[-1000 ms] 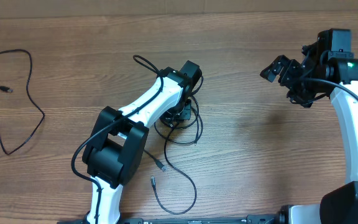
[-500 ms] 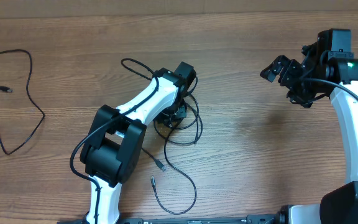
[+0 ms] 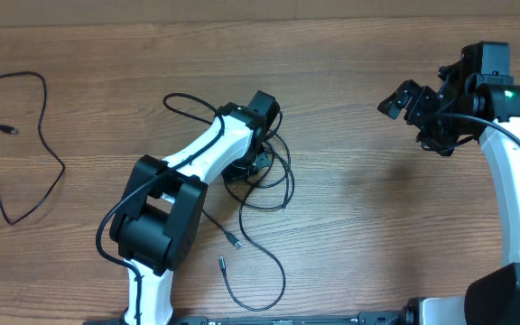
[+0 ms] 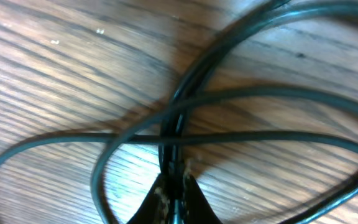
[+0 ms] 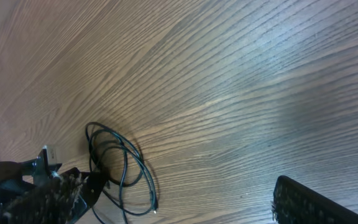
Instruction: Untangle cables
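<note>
The left fingers (image 4: 154,205) pinched one strand of the tangled cables (image 4: 179,104) on the surface (image 3: 350,226); the right fingers (image 3: 392,102) stood wide apart, holding nothing.

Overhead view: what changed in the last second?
The left gripper shifted slightly left over the tangled thin black cables and closed on one strand; its arm swung left with it. The pile's lower loops and loose plug ends barely moved. The right gripper, open and raised, and the separate black cable at the far left stayed where they were.
</note>
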`<state>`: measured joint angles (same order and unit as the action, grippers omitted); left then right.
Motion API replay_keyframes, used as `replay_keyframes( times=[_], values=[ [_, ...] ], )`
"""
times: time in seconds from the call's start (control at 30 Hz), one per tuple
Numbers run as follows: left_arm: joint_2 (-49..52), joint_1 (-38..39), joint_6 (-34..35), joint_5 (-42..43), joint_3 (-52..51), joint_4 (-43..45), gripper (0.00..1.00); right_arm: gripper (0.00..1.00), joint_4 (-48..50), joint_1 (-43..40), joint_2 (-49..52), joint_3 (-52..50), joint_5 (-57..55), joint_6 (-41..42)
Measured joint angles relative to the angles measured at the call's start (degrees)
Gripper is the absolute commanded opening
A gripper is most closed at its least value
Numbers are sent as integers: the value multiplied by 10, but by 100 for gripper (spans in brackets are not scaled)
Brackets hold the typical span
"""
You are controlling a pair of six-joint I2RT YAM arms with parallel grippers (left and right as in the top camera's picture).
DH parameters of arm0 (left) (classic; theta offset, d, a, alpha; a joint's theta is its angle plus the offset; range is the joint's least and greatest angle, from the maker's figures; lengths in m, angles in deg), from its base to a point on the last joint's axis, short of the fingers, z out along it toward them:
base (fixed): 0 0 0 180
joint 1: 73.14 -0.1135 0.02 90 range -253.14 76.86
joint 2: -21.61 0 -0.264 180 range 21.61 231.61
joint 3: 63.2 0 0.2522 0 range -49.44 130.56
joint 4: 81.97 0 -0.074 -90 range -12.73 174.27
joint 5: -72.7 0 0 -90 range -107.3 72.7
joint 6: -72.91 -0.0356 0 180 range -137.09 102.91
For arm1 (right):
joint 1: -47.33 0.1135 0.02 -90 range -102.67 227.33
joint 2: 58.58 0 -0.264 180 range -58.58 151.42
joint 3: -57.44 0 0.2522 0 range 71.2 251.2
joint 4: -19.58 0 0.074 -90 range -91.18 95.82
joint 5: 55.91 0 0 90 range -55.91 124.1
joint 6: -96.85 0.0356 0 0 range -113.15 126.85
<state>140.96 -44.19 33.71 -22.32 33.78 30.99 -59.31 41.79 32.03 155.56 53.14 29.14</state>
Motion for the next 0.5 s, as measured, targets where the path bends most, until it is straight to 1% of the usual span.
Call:
replay_keyframes(
  times=[0.07,0.17,0.43,0.5],
  values=[
    [1,-4,-2,20,7,-8,6,100,0,0,0,0,0,0],
    [9,-11,-6,49,22,-19,4,100,0,0,0,0,0,0],
    [15,-13,-16,81,34,-9,4,100,0,0,0,0,0,0],
    [16,-15,-28,93,37,-13,4,100,0,0,0,0,0,0]
  ],
)
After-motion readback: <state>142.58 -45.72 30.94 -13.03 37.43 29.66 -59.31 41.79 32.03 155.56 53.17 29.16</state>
